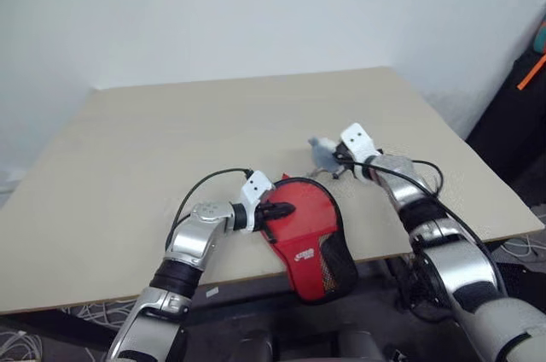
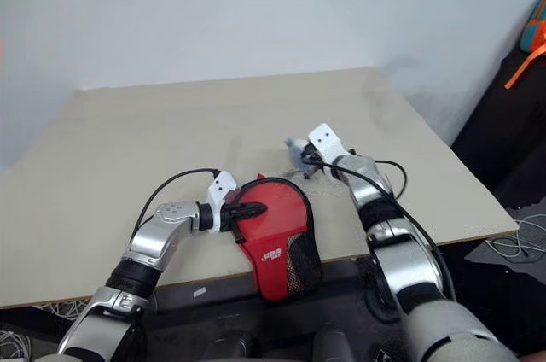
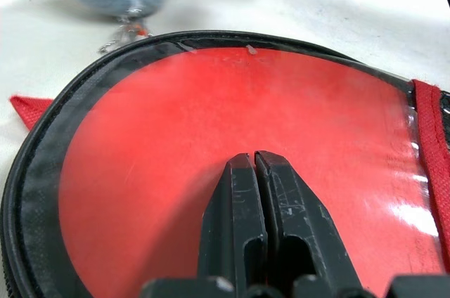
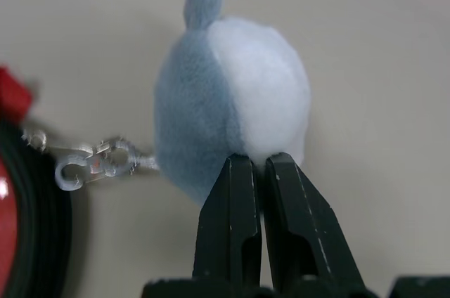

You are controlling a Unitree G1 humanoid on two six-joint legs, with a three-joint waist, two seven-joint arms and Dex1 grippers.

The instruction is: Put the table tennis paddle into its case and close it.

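My worry is the plush charm (image 4: 228,112): my right pincer (image 4: 256,171) has its fingers pressed together right against the blue-and-white fluff, and from the wrist view I can't say whether a tuft is nipped between the tips or they only touch it. The charm hangs by a small metal chain (image 4: 95,164) from the case's edge, presumably off the zip pull, so a tug at a bad angle could drag the whole case (image 1: 311,238) sideways, or the soft plush could slip free.

The case sits at the near edge of the desk (image 1: 128,140), its round head on the surface and its narrow black-mesh end hanging past the edge toward me (that overhang is the second risk: a pull toward me could tip it off). Its long axis runs from the round end, away and slightly left, to the handle end, near and right. My left pincer (image 3: 254,171), fingers pressed together and holding nothing, rests nearly flat on the glossy red top of the case, pinning it.

I can't see the paddle itself; I judge it is inside.
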